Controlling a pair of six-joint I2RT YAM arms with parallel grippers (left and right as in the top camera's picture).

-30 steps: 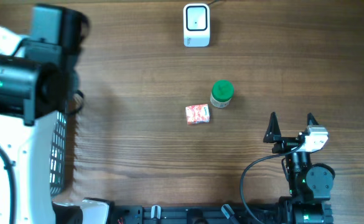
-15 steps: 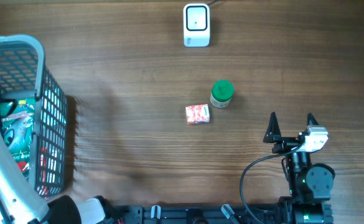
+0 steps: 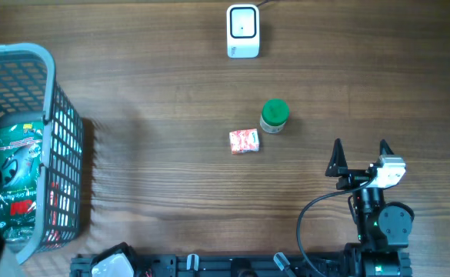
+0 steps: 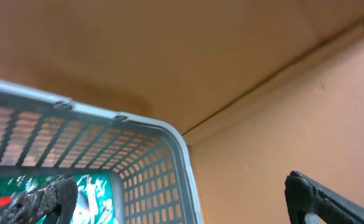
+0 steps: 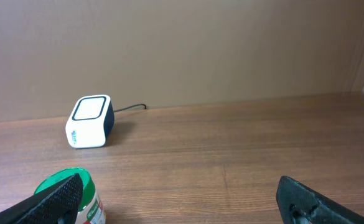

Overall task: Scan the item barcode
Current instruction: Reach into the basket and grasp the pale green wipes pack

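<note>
The white barcode scanner (image 3: 242, 31) stands at the table's far edge, also seen in the right wrist view as the scanner (image 5: 89, 121). A green-lidded jar (image 3: 275, 115) and a small red packet (image 3: 244, 141) sit mid-table. My right gripper (image 3: 360, 154) rests open near the front right, about a hand's width from the jar (image 5: 70, 194), nothing between its fingers (image 5: 309, 200). My left gripper (image 4: 182, 208) is open above the corner of a grey basket (image 4: 175, 140), empty. In the overhead view the left arm is almost wholly out of frame.
The grey mesh basket (image 3: 51, 85) stands at the left edge with a green packet (image 3: 13, 165) and other goods inside; the green packet (image 4: 91, 193) shows in the left wrist view too. A black cable (image 3: 309, 223) loops by the right arm's base.
The left arm has swung away toward the lower left and out of the overhead view, uncovering the basket. The right arm, jar, packet and scanner have stayed put.
</note>
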